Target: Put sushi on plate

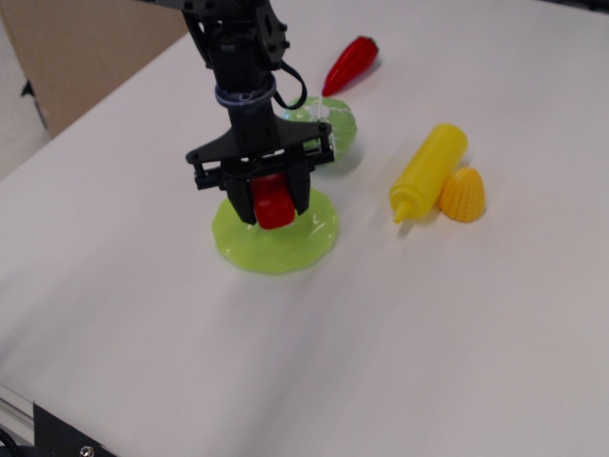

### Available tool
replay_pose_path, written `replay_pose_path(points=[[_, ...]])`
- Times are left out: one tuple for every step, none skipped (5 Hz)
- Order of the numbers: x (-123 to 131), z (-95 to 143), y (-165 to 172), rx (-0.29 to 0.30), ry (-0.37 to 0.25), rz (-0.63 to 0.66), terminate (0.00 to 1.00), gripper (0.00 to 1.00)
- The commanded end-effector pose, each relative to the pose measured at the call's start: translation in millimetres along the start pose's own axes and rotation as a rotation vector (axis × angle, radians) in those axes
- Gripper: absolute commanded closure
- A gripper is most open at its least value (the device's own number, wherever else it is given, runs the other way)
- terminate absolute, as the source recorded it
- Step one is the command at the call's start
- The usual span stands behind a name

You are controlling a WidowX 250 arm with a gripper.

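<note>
My black gripper (272,203) is shut on the red sushi (274,204), gripping it by its two sides. It holds the sushi right over the middle of the lime-green plate (276,244), just above or touching the plate's surface; I cannot tell which. The plate lies on the white table, left of centre, and the arm hides its far edge.
A green-and-white cabbage ball (330,126) sits just behind the plate. A red chili pepper (351,62) lies further back. A yellow squeeze bottle (429,170) and a yellow corn piece (461,195) lie to the right. The table's left edge runs near a brown panel (86,48).
</note>
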State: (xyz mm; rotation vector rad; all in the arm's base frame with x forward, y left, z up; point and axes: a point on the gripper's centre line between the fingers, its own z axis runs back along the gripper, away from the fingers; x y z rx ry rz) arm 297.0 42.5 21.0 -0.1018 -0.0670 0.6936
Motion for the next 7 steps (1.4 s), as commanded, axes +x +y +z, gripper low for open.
replay_pose_path(points=[[-0.2, 9.8, -4.3, -0.002, -0.010, 0.015, 0.00, 0.00], [-6.5, 30.0, -2.8, -0.006, -0.057, 0.004, 0.00, 0.00], [-10.8, 49.0, -2.2, -0.011, -0.095, -0.018, 0.00, 0.00], [-17.5, 76.8, -2.6, -0.024, -0.168, -0.091, 0.00, 0.00], [-17.5, 76.8, -2.6, -0.024, -0.168, -0.091, 0.00, 0.00], [-17.5, 76.8, -2.6, -0.024, -0.168, -0.091, 0.00, 0.00], [-17.5, 76.8, -2.6, -0.024, -0.168, -0.091, 1.00, 0.00]])
